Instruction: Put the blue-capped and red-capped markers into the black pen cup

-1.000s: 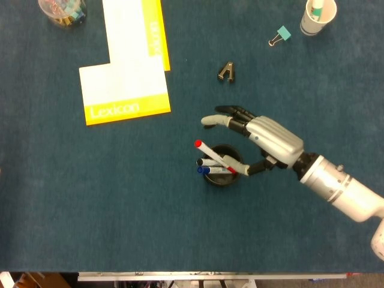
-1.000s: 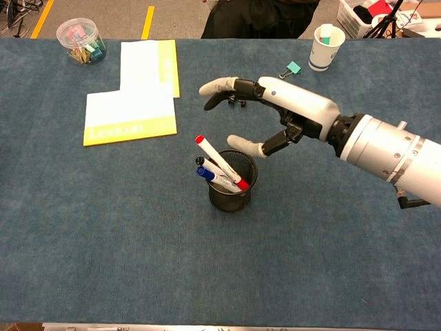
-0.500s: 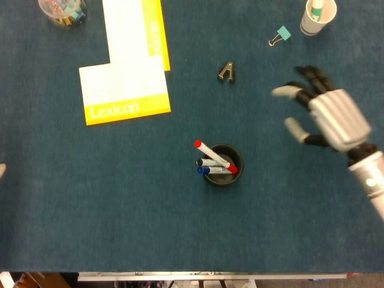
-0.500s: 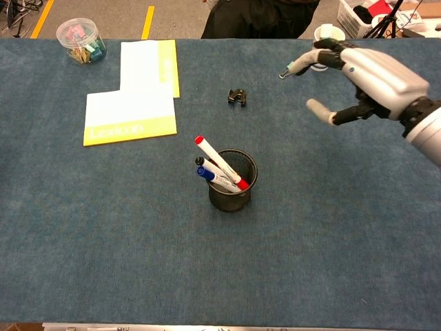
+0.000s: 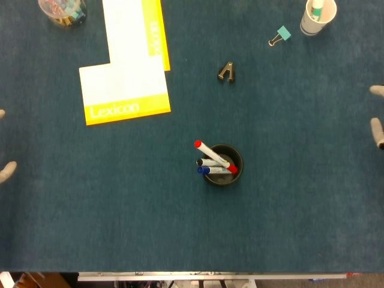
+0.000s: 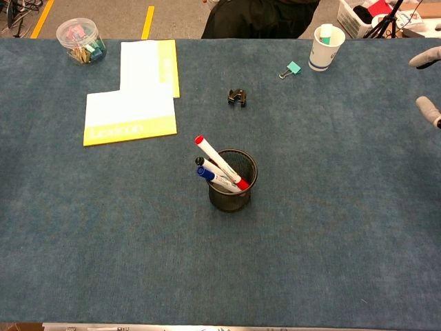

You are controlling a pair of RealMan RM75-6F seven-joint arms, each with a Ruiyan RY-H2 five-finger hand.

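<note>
Now both markers stand in the black pen cup (image 6: 233, 181).
Leaning left out of its rim are the red-capped marker (image 6: 218, 162) and blue-capped marker (image 6: 209, 176) — a black-capped pen beside them. Only pale fingertips of the right hand (image 6: 427, 83) and left hand (image 5: 5, 144) show at the frame edges — fingers apart, holding nothing.

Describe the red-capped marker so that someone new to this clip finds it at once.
Start at the black mesh pen cup near the middle of the blue table. Three markers lean out of it to the left. The red-capped marker sticks up highest, above the black-capped marker and the blue-capped marker.
</note>
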